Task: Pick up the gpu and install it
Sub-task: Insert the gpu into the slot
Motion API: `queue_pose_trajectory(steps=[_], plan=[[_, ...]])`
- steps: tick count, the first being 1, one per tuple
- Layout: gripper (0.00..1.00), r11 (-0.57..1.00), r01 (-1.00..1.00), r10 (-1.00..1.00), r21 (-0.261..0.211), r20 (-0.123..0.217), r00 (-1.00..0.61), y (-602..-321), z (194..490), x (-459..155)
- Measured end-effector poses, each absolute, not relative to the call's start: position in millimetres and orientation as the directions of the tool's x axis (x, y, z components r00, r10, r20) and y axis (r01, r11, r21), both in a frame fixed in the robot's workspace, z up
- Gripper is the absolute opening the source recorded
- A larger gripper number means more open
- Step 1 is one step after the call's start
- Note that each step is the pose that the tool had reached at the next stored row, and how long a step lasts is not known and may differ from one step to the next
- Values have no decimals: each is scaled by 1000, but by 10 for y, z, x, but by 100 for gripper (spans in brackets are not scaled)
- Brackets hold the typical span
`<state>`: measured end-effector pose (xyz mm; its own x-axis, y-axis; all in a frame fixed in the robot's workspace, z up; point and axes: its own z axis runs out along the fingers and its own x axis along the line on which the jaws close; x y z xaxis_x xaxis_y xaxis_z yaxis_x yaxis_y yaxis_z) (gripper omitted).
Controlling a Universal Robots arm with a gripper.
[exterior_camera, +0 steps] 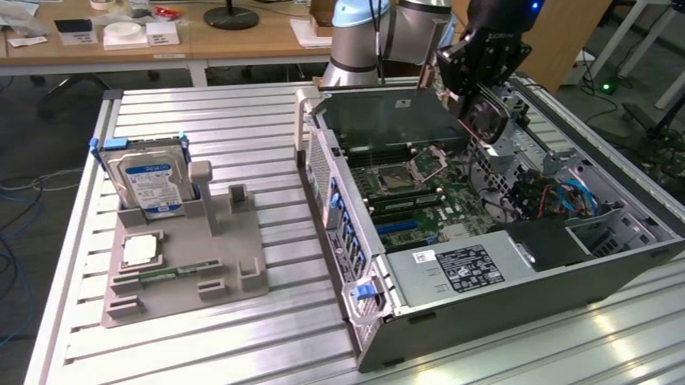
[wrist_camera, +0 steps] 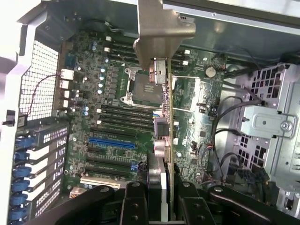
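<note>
Ribbed aluminium table [exterior_camera: 214, 337] lies nearest, slats running across the exterior view. On it, toward that view's left, sits a grey holder [exterior_camera: 182, 273]. A square silver chip [exterior_camera: 141, 250] lies flat in the holder, and a hard drive [exterior_camera: 150, 180] with a blue-white label stands on edge at its far end.

Just beside the holder, on the exterior view's right, an open computer case [exterior_camera: 514, 297] lies on its side with the motherboard [exterior_camera: 428, 192] exposed. The wrist view picks out the CPU socket [wrist_camera: 140, 86] and a blue slot [wrist_camera: 111, 142].

Over the far part of the case, the gripper [exterior_camera: 480, 88] hangs fingers-down. The fingers [wrist_camera: 135, 201] are clamped on the gpu [wrist_camera: 162, 129], which the wrist view sees edge-on. The card's silver end bracket [wrist_camera: 164, 33] points away from the gripper. The card sits above the motherboard, in line with the socket and not in the slots. Contact below cannot be told.

Beyond stands a wooden desk [exterior_camera: 246, 36].
</note>
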<state>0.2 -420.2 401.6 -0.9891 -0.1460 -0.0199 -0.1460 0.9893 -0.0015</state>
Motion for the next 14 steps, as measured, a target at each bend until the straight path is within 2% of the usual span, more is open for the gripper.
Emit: queue_pose_trajectory(steps=[14], plan=[[28,979,-202,-202,22,-24,-979,-4202,4016,2]])
